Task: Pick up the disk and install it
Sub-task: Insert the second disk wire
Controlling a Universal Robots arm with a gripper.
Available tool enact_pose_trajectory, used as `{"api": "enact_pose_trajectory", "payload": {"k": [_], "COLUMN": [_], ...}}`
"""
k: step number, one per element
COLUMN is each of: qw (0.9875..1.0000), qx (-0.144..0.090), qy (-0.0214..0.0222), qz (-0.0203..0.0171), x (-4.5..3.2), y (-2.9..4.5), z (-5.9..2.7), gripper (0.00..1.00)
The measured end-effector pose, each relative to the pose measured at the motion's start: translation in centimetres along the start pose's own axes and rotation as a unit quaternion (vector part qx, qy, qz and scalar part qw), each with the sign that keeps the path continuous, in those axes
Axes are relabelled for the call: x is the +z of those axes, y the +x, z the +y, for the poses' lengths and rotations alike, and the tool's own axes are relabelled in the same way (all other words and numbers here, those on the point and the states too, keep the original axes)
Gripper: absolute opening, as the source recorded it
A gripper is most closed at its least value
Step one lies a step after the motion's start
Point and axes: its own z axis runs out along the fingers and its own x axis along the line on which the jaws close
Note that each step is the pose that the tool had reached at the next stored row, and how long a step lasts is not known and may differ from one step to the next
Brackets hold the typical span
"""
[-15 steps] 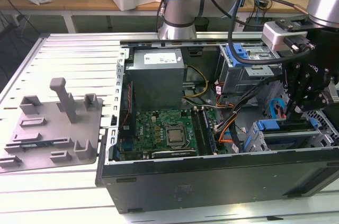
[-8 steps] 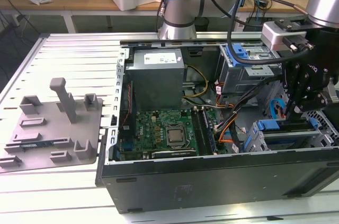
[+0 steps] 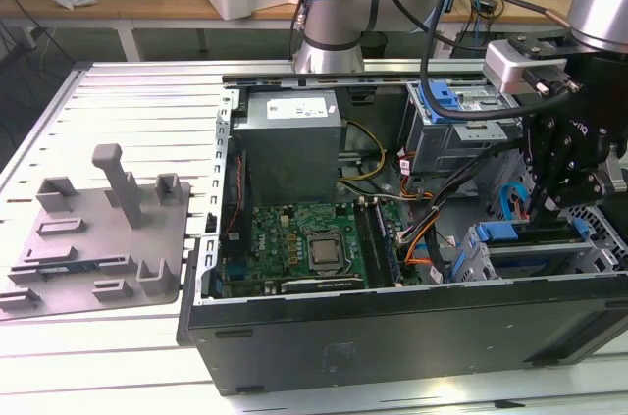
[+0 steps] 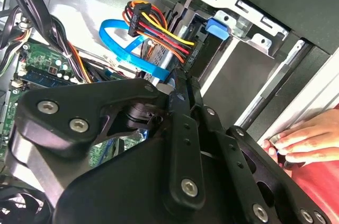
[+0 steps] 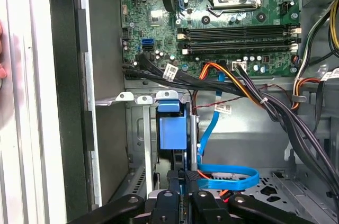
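Observation:
The disk (image 5: 172,128) stands on edge in the drive bay at the case's front corner, and its blue carrier tab faces up in the first wrist view. In the second wrist view a power plug and a blue data cable loop beside the bay. My gripper (image 5: 184,175) sits right at the carrier's end with its fingers drawn together, tips against it. In the exterior view the gripper (image 3: 549,201) hangs over the blue carrier (image 3: 535,235) at the right of the open computer case (image 3: 392,332).
A second blue caddy (image 3: 444,97) sits in the upper drive cage. Cable bundles (image 5: 254,94) cross beside the bay, near the motherboard (image 3: 309,243). A person's hand (image 4: 302,139) is outside the case, away from my gripper. A grey fixture plate (image 3: 98,238) lies at the exterior view's left.

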Motion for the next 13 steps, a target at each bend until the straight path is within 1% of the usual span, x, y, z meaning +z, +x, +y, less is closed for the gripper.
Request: {"api": "enact_pose_trajectory", "payload": {"k": [13], "qw": [1.0000], "qx": [0.009], "qy": [-0.0010], "qz": [0.0006], "x": [0.24], "y": [-0.03], "z": [-0.14], "gripper": [0.16]}}
